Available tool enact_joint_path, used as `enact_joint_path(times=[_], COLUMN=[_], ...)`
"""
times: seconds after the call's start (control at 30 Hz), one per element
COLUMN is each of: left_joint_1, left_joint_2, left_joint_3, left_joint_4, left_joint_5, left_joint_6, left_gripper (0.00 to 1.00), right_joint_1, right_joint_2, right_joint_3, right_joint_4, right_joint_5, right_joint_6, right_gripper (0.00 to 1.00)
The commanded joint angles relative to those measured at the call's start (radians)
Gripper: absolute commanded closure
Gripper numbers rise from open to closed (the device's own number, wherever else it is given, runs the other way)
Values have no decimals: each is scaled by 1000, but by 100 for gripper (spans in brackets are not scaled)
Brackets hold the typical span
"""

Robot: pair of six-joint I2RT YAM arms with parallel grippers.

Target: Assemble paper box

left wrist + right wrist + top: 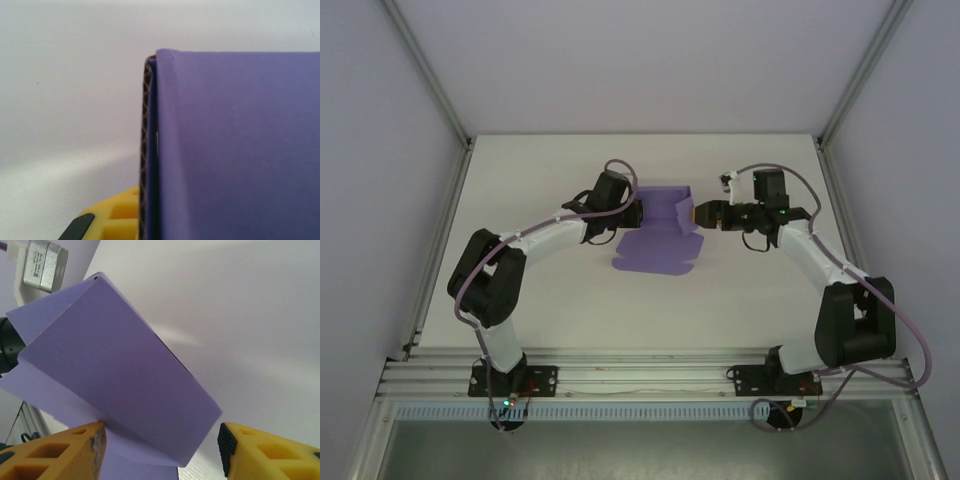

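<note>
Paper box [658, 252] on white table [720, 310]

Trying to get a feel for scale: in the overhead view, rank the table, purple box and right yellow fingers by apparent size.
1. table, largest by far
2. box
3. right fingers, a small yellow spot at the box's right edge

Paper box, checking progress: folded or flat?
Partly folded: the paper box has raised walls at the far end; the near panel lies flat.
</note>
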Motion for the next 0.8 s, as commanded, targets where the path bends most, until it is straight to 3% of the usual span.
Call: enact_joint_path(times=[0.0,0.2,0.33,0.63,0.77], left_joint_1=[-4,-6,-8,-7,-8], left_joint_2=[-13,-11,-2,5,-1], left_joint_3=[25,34,45,52,46], left_joint_4=[18,0,-6,-23,-17], left_joint_5=[29,12,9,-1,10], left_joint_6=[16,12,11,13,17], left_gripper=[100,100,100,100,100], right_joint_1=[37,123,193,214,213], right_joint_2=[16,6,7,4,-3], right_joint_3=[49,72,77,60,64], right_joint_4=[22,16,-7,-3,-22], right_joint_5=[23,389,583,328,335], right_joint_6=[-31,-36,-84,-111,-123], right_gripper=[40,42,36,29,30])
